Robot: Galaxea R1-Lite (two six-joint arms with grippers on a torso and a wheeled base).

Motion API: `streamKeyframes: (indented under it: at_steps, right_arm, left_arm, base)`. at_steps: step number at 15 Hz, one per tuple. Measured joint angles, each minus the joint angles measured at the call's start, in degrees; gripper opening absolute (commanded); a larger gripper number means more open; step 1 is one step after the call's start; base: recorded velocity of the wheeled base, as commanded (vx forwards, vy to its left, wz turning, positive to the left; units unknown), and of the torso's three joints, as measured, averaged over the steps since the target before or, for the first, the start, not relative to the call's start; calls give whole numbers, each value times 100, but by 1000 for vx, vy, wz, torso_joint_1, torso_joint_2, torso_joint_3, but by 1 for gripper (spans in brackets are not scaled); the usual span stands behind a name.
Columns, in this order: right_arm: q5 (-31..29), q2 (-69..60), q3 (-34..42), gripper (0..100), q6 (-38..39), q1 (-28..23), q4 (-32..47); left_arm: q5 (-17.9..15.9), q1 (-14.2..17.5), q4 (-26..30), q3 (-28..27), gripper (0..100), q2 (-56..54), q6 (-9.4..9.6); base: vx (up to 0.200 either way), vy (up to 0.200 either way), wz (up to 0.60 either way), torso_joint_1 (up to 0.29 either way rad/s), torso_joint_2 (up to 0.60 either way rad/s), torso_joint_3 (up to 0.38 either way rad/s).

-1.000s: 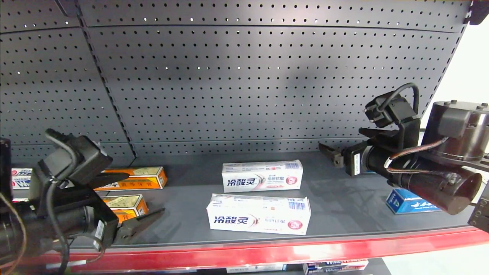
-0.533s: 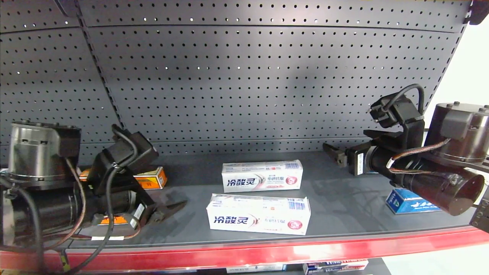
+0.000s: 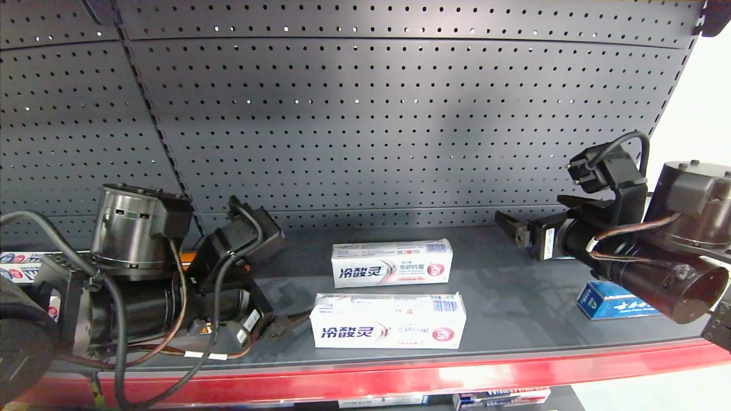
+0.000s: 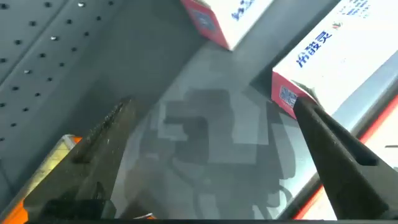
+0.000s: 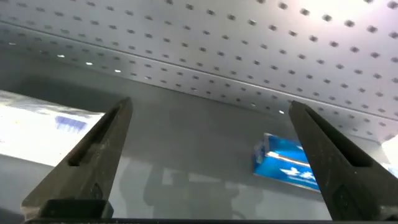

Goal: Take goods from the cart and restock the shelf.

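Note:
Two white toothpaste boxes lie on the grey shelf (image 3: 502, 297), one behind (image 3: 392, 263) and one nearer the front (image 3: 388, 329). My left gripper (image 3: 287, 322) sits low on the shelf at the front box's left end. In the left wrist view the left gripper (image 4: 211, 106) is open, and one finger (image 4: 329, 134) touches the end of the front white box (image 4: 348, 62). My right gripper (image 3: 510, 228) hovers over the shelf's right part, open and holding nothing, as the right wrist view (image 5: 208, 109) confirms.
A blue box (image 3: 614, 302) lies at the right under my right arm. An orange box (image 4: 62, 146) lies behind my left arm. More boxes (image 3: 17, 265) sit at the far left. A pegboard wall (image 3: 371, 142) backs the shelf, and a red lip (image 3: 400, 377) edges its front.
My left arm has swung right along the shelf until its finger reached the front white box, which shifted slightly. My right arm has drawn back a little to the right.

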Motion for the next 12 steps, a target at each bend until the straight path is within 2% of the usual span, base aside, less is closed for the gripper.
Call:
streamKeyframes:
  at_steps: [7,12]
  right_arm:
    - [4,17,91,100,-5,0,-2]
    - [0,13,217,100,-11,11,-6]
  left_arm:
    - [-2,-127,-16,301,100,-157,-5]
    - [-7,-215,-24,262,100,-190,-18]
  base:
    - [0,0,0,0,0,0]
    - [0,0,0,0,0,0]
